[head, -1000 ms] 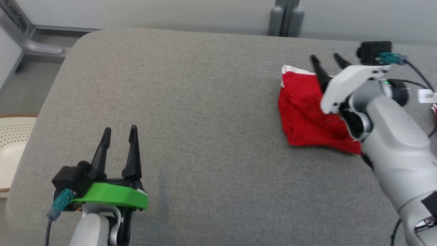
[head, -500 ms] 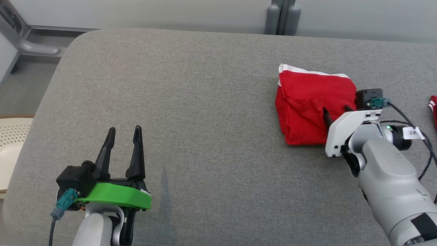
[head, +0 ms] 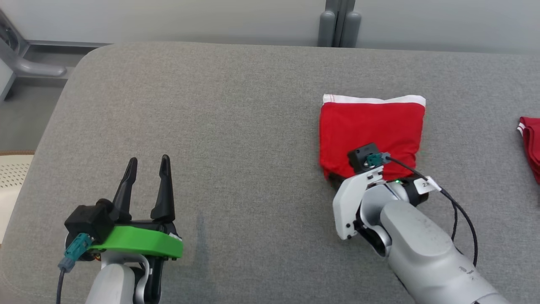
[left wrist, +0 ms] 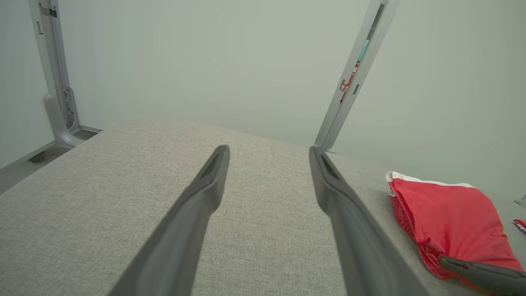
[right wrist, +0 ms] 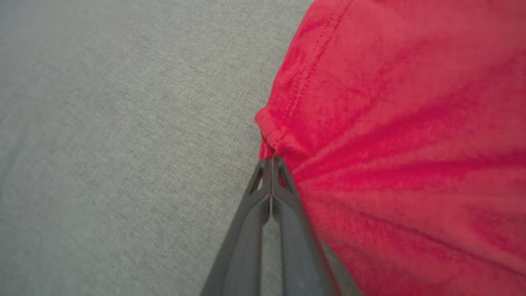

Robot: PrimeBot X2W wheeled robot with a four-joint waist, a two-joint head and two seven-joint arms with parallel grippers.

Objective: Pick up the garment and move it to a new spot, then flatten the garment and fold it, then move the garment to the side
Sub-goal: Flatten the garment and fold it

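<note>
The garment (head: 371,126) is a folded red piece with a white band along its far edge, lying on the right half of the grey padded surface (head: 236,126). My right gripper (right wrist: 271,162) is at the garment's (right wrist: 402,123) near left corner, jaws shut on the hem there, and the fabric puckers toward the tips. In the head view the right wrist and its camera cover those fingers. My left gripper (head: 147,162) hovers open over the near left of the surface, holding nothing; from the left wrist, the gripper (left wrist: 267,154) frames bare fabric, with the garment (left wrist: 448,218) at the right.
Another red cloth (head: 529,143) lies at the right edge of the surface. A white perforated basket (head: 10,177) stands on the floor past the left edge. A grey post (head: 335,25) rises behind the far edge.
My right gripper drew back from the garment's far edge to its near left corner and shut there. The garment now lies squarer. The left gripper stayed open in place.
</note>
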